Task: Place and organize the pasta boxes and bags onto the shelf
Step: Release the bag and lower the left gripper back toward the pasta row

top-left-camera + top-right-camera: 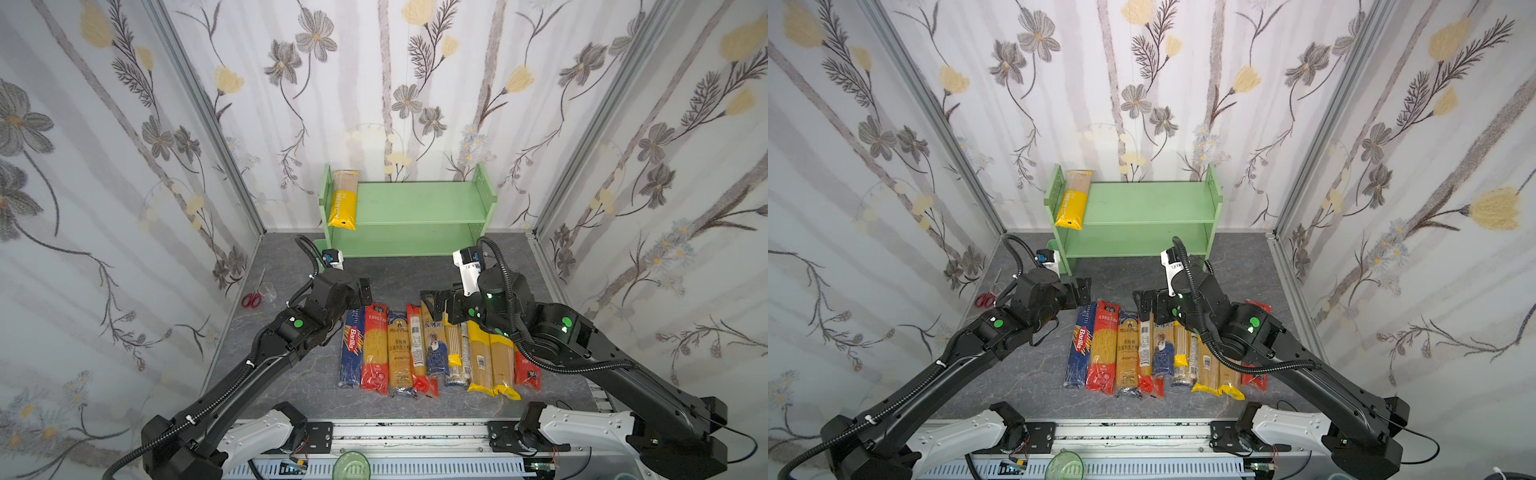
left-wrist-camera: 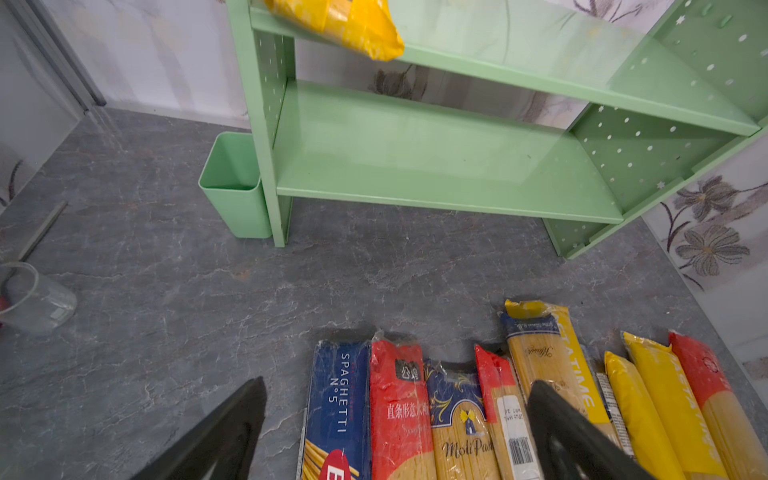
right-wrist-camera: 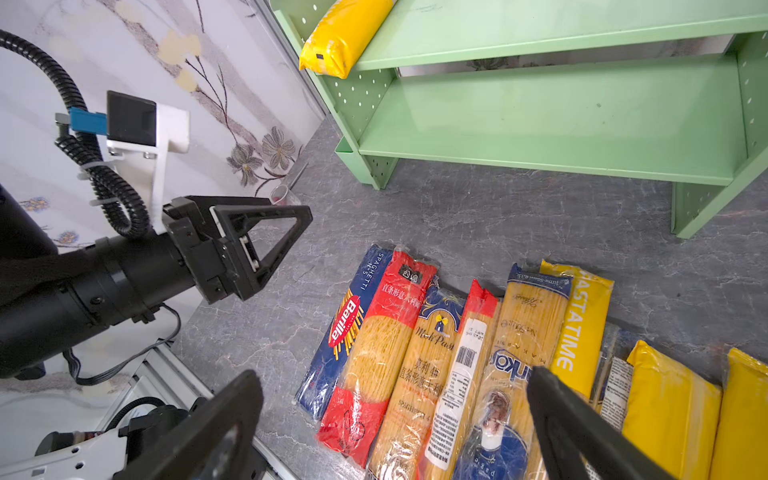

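Around me stand 3 walls of pale floral wallpaper, joined by aluminium posts; my worktop is grey, marbled, evenly lit.

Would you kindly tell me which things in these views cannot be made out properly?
- Red-ended pasta bag at the row's right end: mostly under the right arm in both top views.
- Yellow pasta bag on the top tier of the shelf: far end cut off by the left wrist view's edge.
- Glass beaker: partly cut off at the left wrist view's edge.
- Round green item: cut off by the lower edge in both top views; unidentifiable.
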Tool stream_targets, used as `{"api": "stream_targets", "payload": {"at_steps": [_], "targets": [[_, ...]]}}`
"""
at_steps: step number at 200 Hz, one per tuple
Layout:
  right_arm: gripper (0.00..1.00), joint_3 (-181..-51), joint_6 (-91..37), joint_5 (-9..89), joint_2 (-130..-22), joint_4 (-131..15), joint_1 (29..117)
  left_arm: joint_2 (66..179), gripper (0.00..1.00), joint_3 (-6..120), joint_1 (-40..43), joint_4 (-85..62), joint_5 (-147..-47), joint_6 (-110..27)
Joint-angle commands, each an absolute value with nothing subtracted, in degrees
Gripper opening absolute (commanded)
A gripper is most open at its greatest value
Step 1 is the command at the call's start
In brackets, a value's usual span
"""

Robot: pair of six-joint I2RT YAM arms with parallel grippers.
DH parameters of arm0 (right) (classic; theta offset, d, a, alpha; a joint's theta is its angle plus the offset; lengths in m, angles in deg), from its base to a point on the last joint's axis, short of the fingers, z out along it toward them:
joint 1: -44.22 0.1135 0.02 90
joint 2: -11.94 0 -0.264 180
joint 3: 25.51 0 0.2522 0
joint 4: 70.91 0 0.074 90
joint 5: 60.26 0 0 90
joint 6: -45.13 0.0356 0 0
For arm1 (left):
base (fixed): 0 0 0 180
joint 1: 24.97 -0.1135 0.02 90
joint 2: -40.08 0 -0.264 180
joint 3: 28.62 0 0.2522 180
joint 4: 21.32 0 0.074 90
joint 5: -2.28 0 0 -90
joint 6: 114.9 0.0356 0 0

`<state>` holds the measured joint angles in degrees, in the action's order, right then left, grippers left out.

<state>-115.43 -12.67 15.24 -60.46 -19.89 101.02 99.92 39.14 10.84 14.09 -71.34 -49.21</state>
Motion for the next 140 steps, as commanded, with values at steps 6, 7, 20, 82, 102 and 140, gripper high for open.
{"api": "stream_targets", "payload": {"at_steps": [6, 7, 20, 82, 102, 140], "targets": [[1.0, -115.4, -9.0, 11.2, -61.3, -18.7, 102.8, 98.3, 1.0, 33.0, 10.6, 12.1, -73.9, -53.7], [1.0, -115.4, -8.9, 11.2, -61.3, -18.7, 102.9, 98.3, 1.0, 32.7, 10.7, 12.1, -74.1, -54.0], [1.0, -115.4, -8.7, 11.4, -61.2, -18.9, 103.0, 98.3, 1.0, 29.6, 10.7, 12.0, -75.7, -56.3], [1.0, -116.3, -9.3, 9.6, -62.7, -19.0, 103.0, 97.1, 1.0, 21.3, 15.7, 11.2, -77.2, -62.6], [1.0, -115.7, -8.5, 8.9, -61.8, -18.8, 102.8, 97.1, 1.0, 21.0, 18.5, 10.9, -76.7, -65.2], [1.0, -111.8, -7.8, 9.1, -56.6, -18.5, 99.3, 98.0, 1.0, 21.4, 23.1, 7.6, -78.5, -71.4]]}}
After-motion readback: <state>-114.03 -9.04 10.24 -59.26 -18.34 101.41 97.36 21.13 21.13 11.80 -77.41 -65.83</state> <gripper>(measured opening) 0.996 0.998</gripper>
